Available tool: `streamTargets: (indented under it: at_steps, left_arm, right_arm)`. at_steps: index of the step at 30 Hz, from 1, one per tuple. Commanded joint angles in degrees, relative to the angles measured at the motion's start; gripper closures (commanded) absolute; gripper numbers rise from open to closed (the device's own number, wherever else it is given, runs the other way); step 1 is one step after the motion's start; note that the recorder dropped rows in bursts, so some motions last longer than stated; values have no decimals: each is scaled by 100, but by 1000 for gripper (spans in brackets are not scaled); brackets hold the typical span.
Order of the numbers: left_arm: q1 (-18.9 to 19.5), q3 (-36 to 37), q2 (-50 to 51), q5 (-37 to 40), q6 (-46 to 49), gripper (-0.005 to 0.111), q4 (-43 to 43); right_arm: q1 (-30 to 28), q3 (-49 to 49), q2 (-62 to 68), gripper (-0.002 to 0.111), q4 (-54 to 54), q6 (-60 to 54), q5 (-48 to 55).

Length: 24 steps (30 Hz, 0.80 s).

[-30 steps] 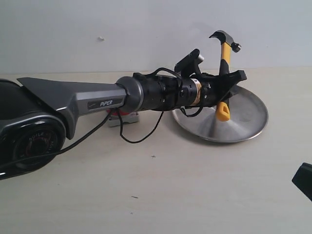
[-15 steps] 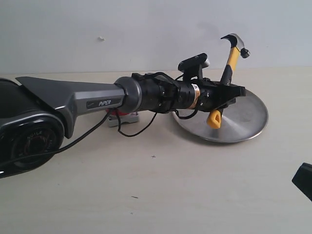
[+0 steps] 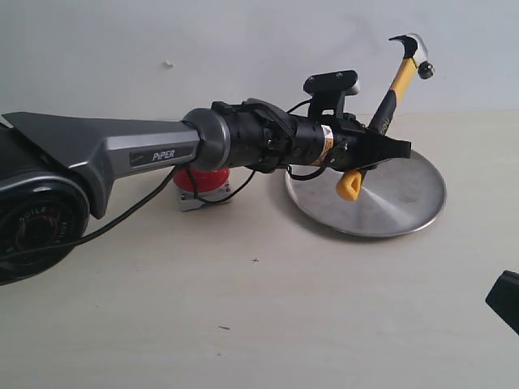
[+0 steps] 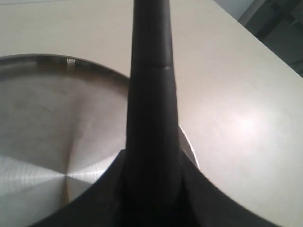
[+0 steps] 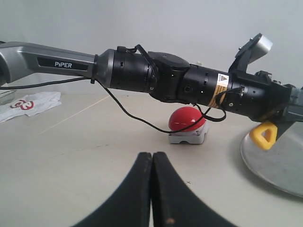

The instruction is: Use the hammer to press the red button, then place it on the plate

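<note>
My left gripper [image 3: 375,147] is shut on the black middle of the hammer [image 3: 399,81] and holds it in the air over the near-left part of the plate [image 3: 409,203]. The hammer leans with its steel head up and to the right, its yellow end [image 3: 349,186] low over the plate. In the left wrist view the handle [image 4: 150,94] runs between the jaws above the plate [image 4: 42,123]. The red button [image 3: 203,180] sits left of the plate, partly behind the arm, and shows plainly in the right wrist view [image 5: 187,118]. My right gripper [image 5: 152,158] is shut and empty, well above the table.
A black cable [image 3: 212,231] loops down from the left arm in front of the button. A white cloth with red print [image 5: 28,104] lies far off on the table. A dark piece of the right arm [image 3: 504,298] shows at the right edge.
The left wrist has rolled, tipping the hammer's head further right and swinging the yellow end left. The arm has risen a little, so the red button shows more. The right gripper has not moved.
</note>
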Motion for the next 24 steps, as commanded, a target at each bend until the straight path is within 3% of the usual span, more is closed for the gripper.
streamTargets:
  at_steps: [1, 9, 24]
  left_arm:
    - [20, -68, -177, -66, -27, 107, 26]
    - [20, -68, -216, 192, -27, 107, -291]
    - [9, -56, -113, 617, -27, 107, 26]
  right_arm:
    - [3, 25, -35, 108, -2, -41, -17]
    - [3, 25, -35, 108, -2, -41, -17]
    - [3, 25, -35, 108, -2, -41, 7]
